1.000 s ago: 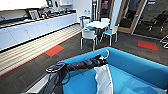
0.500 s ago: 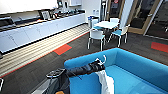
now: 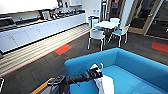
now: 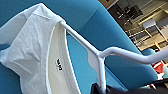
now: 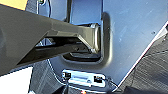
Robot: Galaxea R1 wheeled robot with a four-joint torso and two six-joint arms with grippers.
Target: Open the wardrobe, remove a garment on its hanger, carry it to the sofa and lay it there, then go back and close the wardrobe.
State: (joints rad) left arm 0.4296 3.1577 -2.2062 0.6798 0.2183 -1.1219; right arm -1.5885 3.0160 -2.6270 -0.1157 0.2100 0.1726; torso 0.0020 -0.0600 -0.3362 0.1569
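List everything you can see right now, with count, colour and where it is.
sofa: one, bright blue, right foreground.
garment: one, white shirt, hanging over the sofa's seat.
hanger: one, white, inside the shirt's collar.
table: one, pale top, behind the sofa.
chairs: several, white, around the table.
counter cabinets: a white run along the left wall.
floor patches: two, red, on dark carpet.
left arm: black, reaching over the sofa's armrest.
left gripper: at the hanger's stem.

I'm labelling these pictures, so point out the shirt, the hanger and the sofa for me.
shirt (image 4: 30, 47), left wrist view, on its shoulder fabric.
hanger (image 4: 82, 42), left wrist view, on its sloping arm.
sofa (image 3: 140, 62), head view, on its backrest.
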